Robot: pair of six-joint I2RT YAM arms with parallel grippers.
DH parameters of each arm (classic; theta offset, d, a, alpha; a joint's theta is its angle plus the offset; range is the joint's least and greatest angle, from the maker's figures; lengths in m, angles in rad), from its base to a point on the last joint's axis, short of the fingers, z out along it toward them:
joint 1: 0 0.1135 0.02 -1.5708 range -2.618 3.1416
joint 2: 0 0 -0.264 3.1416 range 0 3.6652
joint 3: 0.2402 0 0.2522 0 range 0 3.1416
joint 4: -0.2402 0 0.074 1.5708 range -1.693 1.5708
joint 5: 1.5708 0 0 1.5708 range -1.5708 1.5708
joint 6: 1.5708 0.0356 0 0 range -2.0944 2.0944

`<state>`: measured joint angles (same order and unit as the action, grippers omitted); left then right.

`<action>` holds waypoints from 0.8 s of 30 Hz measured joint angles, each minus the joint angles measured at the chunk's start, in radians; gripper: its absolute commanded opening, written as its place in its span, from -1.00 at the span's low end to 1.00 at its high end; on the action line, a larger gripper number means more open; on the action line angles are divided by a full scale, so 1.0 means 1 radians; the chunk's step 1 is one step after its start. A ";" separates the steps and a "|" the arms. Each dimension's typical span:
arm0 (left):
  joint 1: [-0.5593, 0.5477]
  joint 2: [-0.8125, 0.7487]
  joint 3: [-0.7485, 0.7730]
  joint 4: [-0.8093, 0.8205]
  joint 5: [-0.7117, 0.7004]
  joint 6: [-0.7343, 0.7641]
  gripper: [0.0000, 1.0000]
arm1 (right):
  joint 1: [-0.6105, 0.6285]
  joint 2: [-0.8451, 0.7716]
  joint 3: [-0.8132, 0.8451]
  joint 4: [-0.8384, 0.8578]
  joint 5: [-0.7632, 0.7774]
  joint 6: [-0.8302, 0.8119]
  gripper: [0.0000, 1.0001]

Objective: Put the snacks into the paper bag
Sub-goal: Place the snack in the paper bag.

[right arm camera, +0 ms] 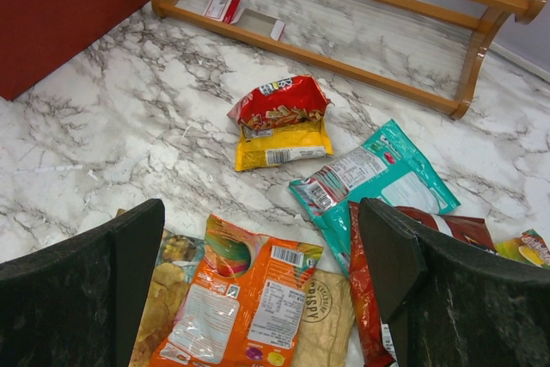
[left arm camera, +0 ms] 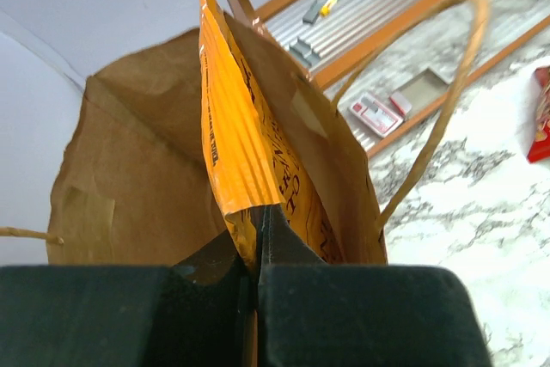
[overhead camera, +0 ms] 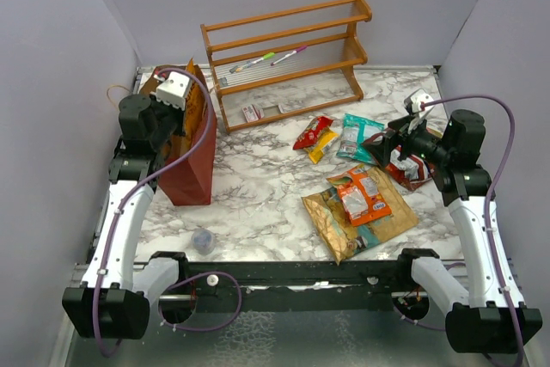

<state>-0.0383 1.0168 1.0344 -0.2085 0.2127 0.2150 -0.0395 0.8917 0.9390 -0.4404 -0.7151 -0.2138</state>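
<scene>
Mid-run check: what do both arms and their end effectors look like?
Both the left arm and right arm have white link shells, black joint housings and a thin purple cable looping alongside. The left end effector and right end effector have blocky matt black fingers, with a white camera block at each wrist.

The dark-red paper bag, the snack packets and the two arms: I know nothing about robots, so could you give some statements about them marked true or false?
1. The tall dark-red paper bag stands upright on the marble table. True.
2. The left arm's jaws are shut on a gold-orange foil chip bag at that bag's mouth. True.
3. The right arm's jaws grip a packet. False: they stand open over loose packets, holding nothing.
4. The green and pink marker pens lie on the tabletop. False: they lie on the wooden slatted rack.
</scene>
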 measured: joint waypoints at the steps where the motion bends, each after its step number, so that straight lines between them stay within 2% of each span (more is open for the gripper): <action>1: 0.000 -0.006 -0.008 -0.006 -0.005 0.009 -1.00 | 0.000 -0.002 -0.002 0.000 0.000 0.000 0.91; 9: 0.000 -0.031 -0.106 -0.067 -0.055 0.043 -1.00 | -0.008 -0.006 -0.004 0.001 -0.001 0.001 0.91; 11: 0.000 -0.041 -0.129 -0.075 -0.069 0.042 -0.92 | -0.008 -0.006 -0.004 0.001 -0.003 0.002 0.91; 14: 0.000 -0.058 -0.143 -0.078 -0.091 0.040 -0.67 | -0.008 -0.006 -0.004 0.001 -0.006 0.003 0.91; 18: 0.000 -0.071 -0.145 -0.078 -0.113 0.030 -0.22 | -0.010 -0.006 -0.004 0.001 -0.006 0.003 0.92; 24: 0.000 -0.098 -0.145 -0.080 -0.127 0.013 0.04 | -0.015 -0.007 -0.004 0.000 -0.003 -0.001 0.92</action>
<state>-0.0383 0.9188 0.8890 -0.2882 0.0856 0.2283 -0.0544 0.8848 0.9352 -0.4400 -0.7177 -0.2150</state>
